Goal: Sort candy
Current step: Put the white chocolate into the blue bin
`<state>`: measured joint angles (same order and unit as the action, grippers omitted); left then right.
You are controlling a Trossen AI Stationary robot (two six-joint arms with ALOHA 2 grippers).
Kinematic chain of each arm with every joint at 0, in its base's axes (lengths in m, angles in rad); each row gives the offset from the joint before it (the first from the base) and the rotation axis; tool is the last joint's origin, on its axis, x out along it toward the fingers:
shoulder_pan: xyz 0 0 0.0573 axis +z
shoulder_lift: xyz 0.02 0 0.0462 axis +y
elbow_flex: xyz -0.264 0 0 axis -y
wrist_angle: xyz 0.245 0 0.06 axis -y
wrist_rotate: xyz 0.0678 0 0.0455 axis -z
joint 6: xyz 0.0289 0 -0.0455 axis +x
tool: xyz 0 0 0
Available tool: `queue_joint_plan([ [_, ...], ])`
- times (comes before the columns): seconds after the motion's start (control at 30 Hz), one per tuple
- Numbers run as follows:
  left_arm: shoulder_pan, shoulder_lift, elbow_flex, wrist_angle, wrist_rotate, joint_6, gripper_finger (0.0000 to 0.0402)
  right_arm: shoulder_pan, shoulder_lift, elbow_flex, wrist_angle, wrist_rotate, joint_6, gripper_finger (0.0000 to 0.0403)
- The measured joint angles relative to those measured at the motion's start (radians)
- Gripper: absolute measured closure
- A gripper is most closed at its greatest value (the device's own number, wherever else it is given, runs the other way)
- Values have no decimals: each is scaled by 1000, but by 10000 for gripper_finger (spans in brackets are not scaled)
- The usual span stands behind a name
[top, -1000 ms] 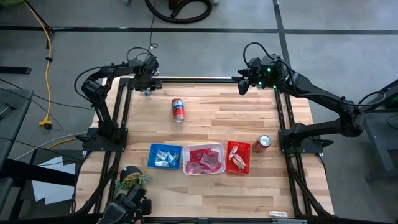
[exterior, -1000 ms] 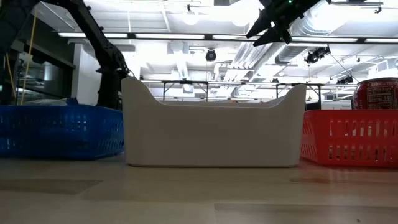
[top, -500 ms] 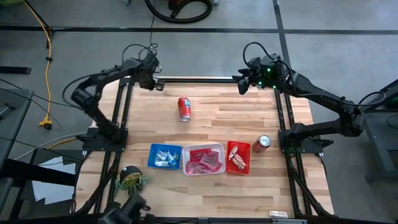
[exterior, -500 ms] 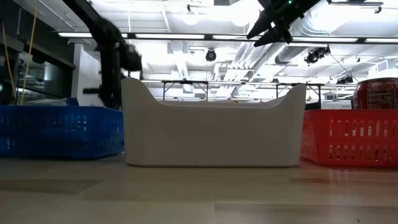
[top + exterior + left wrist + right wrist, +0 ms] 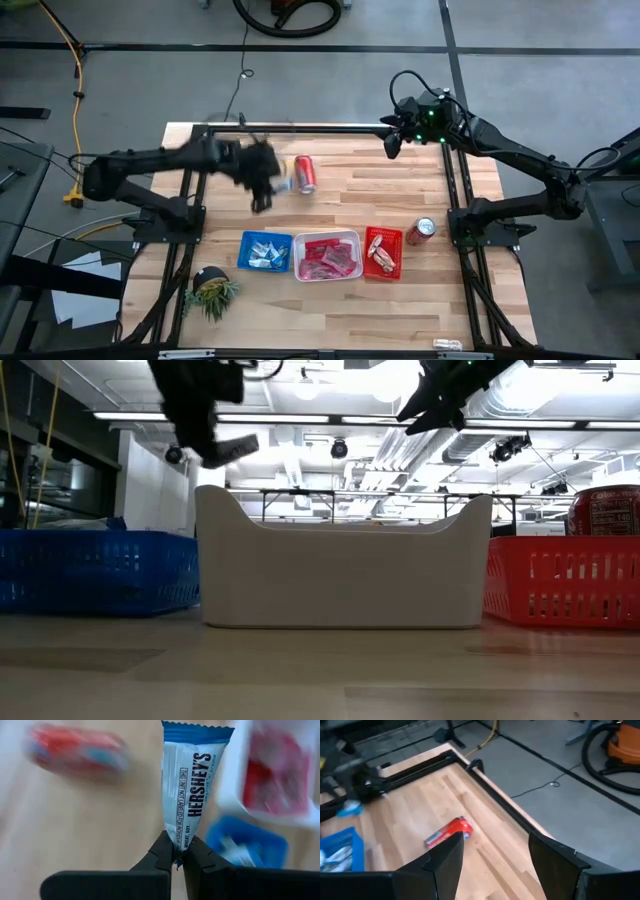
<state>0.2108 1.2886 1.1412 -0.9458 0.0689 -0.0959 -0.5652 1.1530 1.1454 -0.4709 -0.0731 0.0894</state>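
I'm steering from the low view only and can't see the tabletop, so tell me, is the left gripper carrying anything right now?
Observer: Yes. The left gripper is shut on a blue-and-white candy bar.
Operator: Where is it over the table?
Observer: In the high view it is beside the lying soda can, above the blue tray.
Operator: And the right gripper?
Observer: The right gripper hangs open and empty at the table's far edge.
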Motion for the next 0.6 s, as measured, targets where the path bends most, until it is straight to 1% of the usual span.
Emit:
queue_joint_plan([
  [0.13,-254,22,-1,-65,-62,-109,401,0,0,0,1,-56,-1,183],
  [0.2,-357,38,-2,-86,-89,-138,401,3,0,0,2,-87,12,183],
  [0.27,-435,55,-3,-86,-121,-158,401,10,0,0,5,-125,52,183],
  [0.33,-485,68,-27,-75,-141,-177,401,23,0,0,18,-169,106,183],
  [0.43,-525,75,-115,-69,-141,-224,401,54,0,0,37,-210,174,183],
  [0.6,-535,69,-260,37,-154,-266,401,127,-1,0,43,-216,278,183],
])
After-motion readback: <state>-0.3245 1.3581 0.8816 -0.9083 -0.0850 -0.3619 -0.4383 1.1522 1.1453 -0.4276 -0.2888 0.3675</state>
